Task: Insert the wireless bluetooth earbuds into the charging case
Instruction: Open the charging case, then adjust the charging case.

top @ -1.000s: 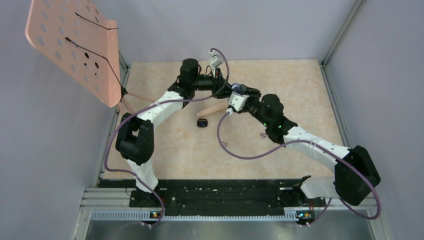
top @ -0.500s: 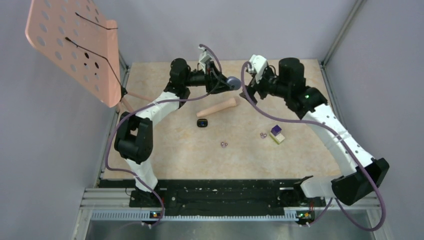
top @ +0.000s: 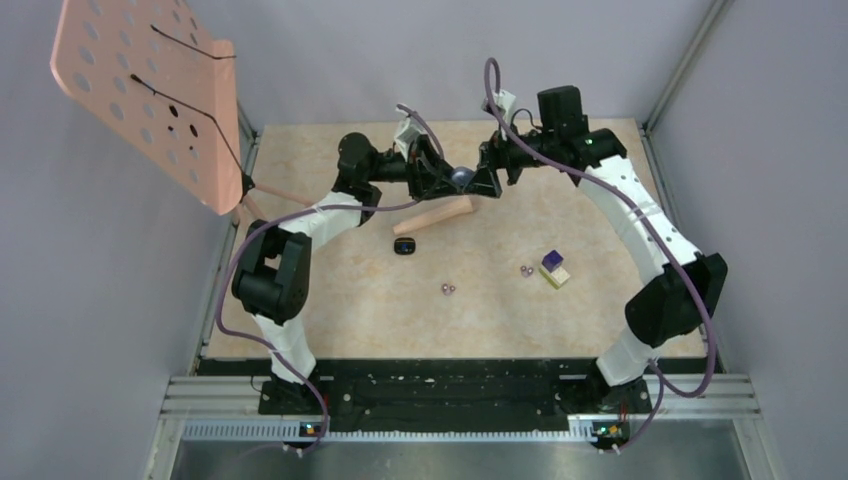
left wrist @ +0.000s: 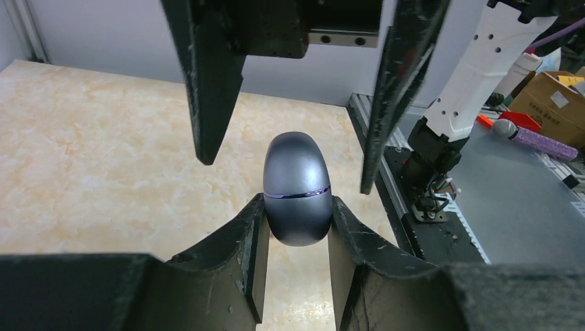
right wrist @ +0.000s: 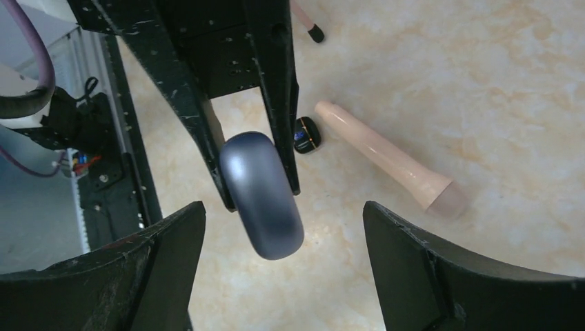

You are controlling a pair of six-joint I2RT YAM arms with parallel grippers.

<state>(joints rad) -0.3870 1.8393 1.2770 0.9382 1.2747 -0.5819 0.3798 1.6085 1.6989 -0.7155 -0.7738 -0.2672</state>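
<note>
- Right gripper has turned almost on the spot over the last second. It now faces the left one at the far middle of the table. Its jaws stand wide, one finger on each side of the case's free end, with a clear gap on both sides in its own wrist view.
- Left gripper hangs above the table at the far middle, clamped on one half of the case.
- Case is a grey egg shape that sticks out of the left fingers, its long axis pointing straight at the right gripper. The seam runs across it just beyond the left fingertips, so the domed half is bare. The coming move turns on this, I judge: the right jaws straddle that bare half and need only narrow on it.
- Wooden stick lies just nearer than the case.
- Black earbuds lie nearer than the stick. Pink earbuds lie nearer still, well apart from both grippers. No earbud shows at the case, which looks shut along its seam.
</note>
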